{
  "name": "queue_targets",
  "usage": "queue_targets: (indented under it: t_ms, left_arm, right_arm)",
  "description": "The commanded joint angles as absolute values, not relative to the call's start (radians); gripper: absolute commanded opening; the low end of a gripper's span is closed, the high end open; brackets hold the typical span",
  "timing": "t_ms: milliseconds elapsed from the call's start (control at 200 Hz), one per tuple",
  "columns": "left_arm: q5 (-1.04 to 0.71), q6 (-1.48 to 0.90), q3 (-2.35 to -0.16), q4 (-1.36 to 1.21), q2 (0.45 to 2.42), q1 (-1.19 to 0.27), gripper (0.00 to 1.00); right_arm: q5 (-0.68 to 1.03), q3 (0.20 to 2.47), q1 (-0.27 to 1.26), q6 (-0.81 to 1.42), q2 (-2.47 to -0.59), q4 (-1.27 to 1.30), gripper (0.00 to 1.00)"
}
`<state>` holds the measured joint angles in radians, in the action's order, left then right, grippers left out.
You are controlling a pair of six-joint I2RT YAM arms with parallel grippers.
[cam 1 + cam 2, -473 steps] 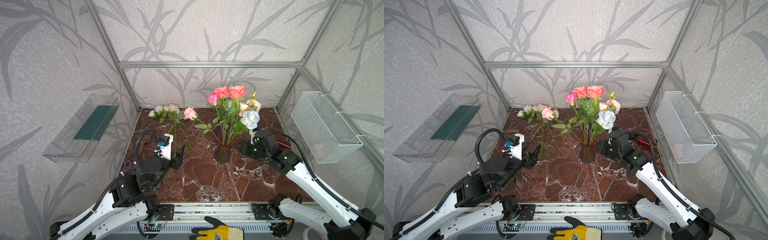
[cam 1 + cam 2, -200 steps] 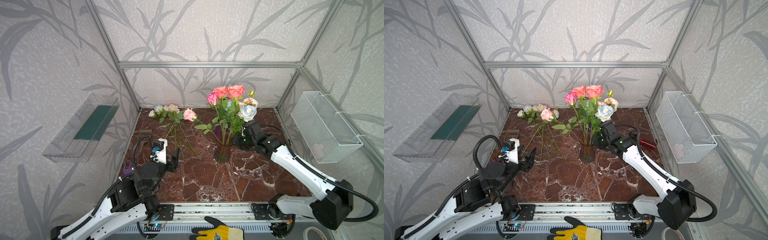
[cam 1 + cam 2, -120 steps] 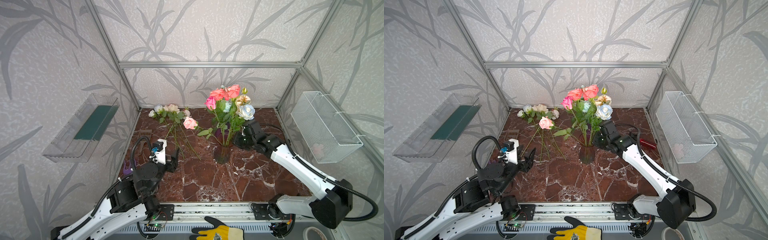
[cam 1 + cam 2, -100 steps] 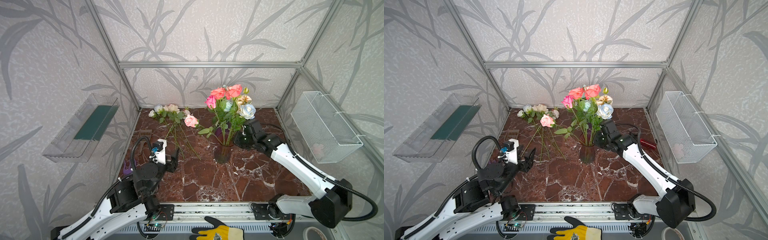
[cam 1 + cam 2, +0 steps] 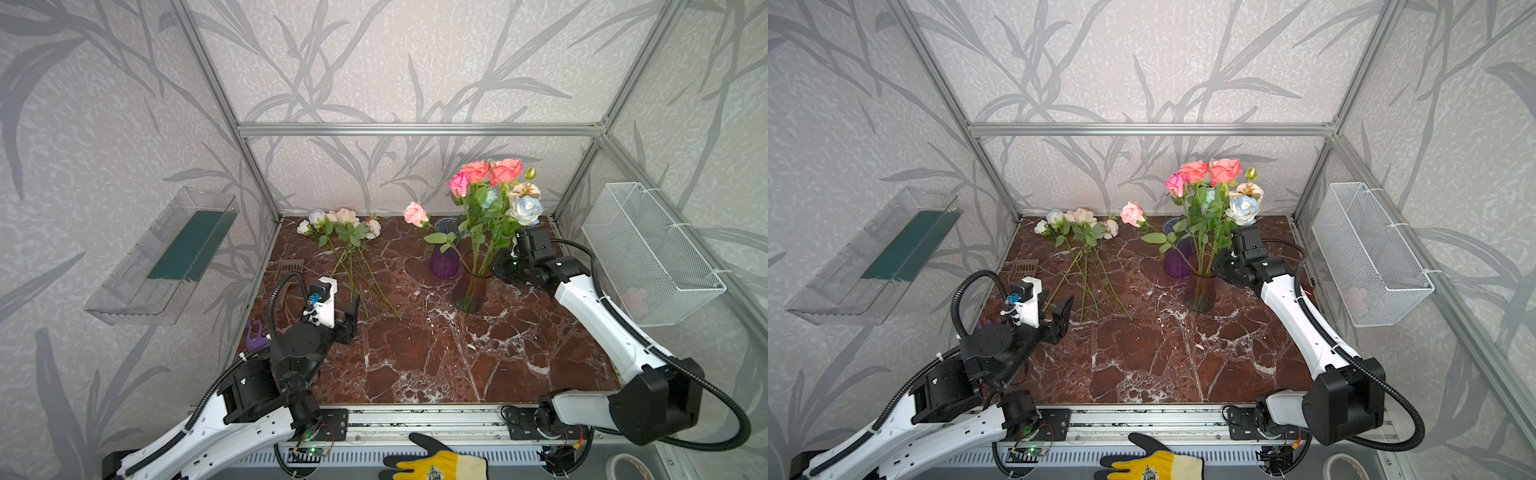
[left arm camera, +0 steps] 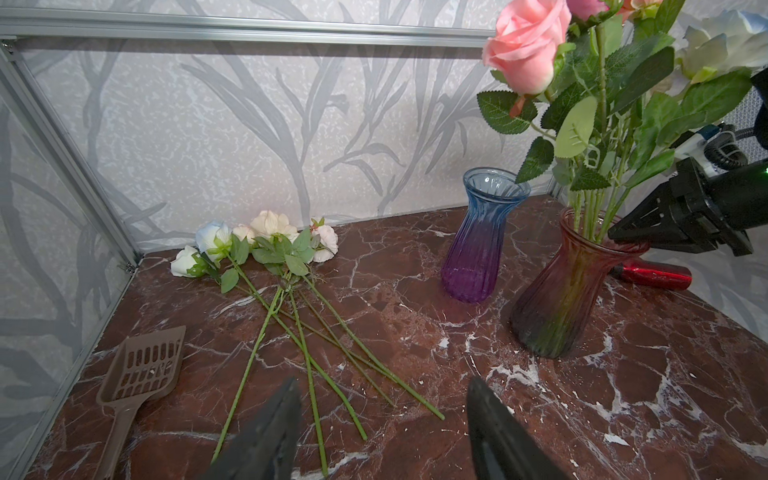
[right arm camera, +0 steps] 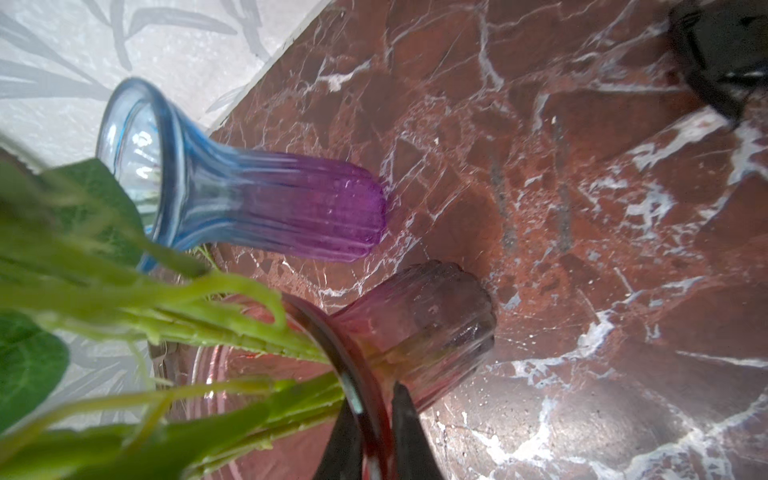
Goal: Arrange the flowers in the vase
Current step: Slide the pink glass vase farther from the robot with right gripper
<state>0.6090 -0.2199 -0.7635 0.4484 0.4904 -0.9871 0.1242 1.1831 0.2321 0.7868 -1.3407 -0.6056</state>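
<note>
Right gripper (image 7: 374,392) pinches the rim of the red vase (image 5: 469,291), one finger inside and one outside. In both top views this vase stands upright right of centre on the marble table (image 5: 415,357), just beside a blue-purple vase (image 5: 444,262). It holds most of the flowers (image 5: 490,199), and a pink rose (image 5: 415,213) leans out to the left. Loose flowers (image 5: 345,237) lie at the table's upper left, heads toward the back wall. Left gripper (image 6: 381,380) hovers near their stem ends, jaws wide, holding nothing.
</note>
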Motion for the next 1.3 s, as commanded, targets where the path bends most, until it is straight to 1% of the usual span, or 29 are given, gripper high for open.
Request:
queue_targets:
  t_ms: [0, 245, 570, 675, 855, 1025, 1115, 1180, 1294]
  left_arm:
    - [0.632, -0.219, -0.749, 0.449, 0.503, -0.982, 0.64]
    - [0.630, -0.208, -0.750, 0.433, 0.546, -0.979, 0.64]
    - [0.632, -0.229, -0.787, 0.459, 0.621, -0.938, 0.65]
    - [0.571, -0.230, -0.791, 0.437, 0.653, -0.882, 0.65]
    - [0.401, -0.275, -0.846, 0.438, 0.749, -0.700, 0.63]
    - [0.320, -0.249, -0.898, 0.398, 0.835, -0.649, 0.63]
    - [0.290, -0.245, -0.919, 0.386, 0.866, -0.642, 0.63]
    - [0.274, -0.240, -0.928, 0.384, 0.877, -0.640, 0.63]
    - [0.271, -0.231, -0.937, 0.385, 0.881, -0.639, 0.63]
  right_arm:
    - [0.133, 1.239, 0.168, 0.736, -1.362, -0.534, 0.00]
    - [0.127, 1.373, 0.069, 0.677, -1.541, -0.515, 0.00]
    - [0.129, 1.664, 0.021, 0.653, -1.831, -0.558, 0.00]
    - [0.123, 1.722, 0.017, 0.652, -1.884, -0.574, 0.00]
    - [0.123, 1.761, 0.002, 0.658, -1.914, -0.565, 0.00]
    - [0.160, 1.840, -0.018, 0.666, -1.961, -0.632, 0.00]
    - [0.175, 1.829, -0.025, 0.679, -1.955, -0.631, 0.10]
    - [0.179, 1.823, -0.028, 0.677, -1.946, -0.633, 0.22]
    - [0.180, 1.817, -0.035, 0.674, -1.926, -0.639, 0.26]
